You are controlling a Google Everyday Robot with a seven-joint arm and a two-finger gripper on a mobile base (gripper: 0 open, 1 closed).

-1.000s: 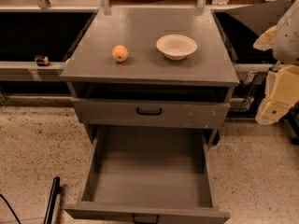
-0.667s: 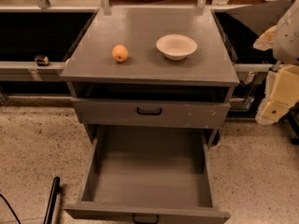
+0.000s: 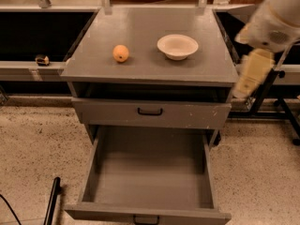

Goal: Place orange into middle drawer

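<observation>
The gripper hangs at the right edge of the view, just off the right side of the grey cabinet and about level with its top. It shows only as a blurred pale cream-yellow shape, but it is open. It holds nothing and touches nothing. The arm rises above it into the upper right corner as a bulky white rounded section, with the gripper pointing down and slightly inward toward the cabinet. The orange lies well apart from the gripper, across the cabinet top toward the far left side, resting free on the grey surface. The white bowl stands between the orange and the gripper, nearer the gripper, also on the top. Below and to the left of the gripper the middle drawer is pulled fully out, its grey inside bare. The upper drawer above it, with its white-chipped front, is closed.
</observation>
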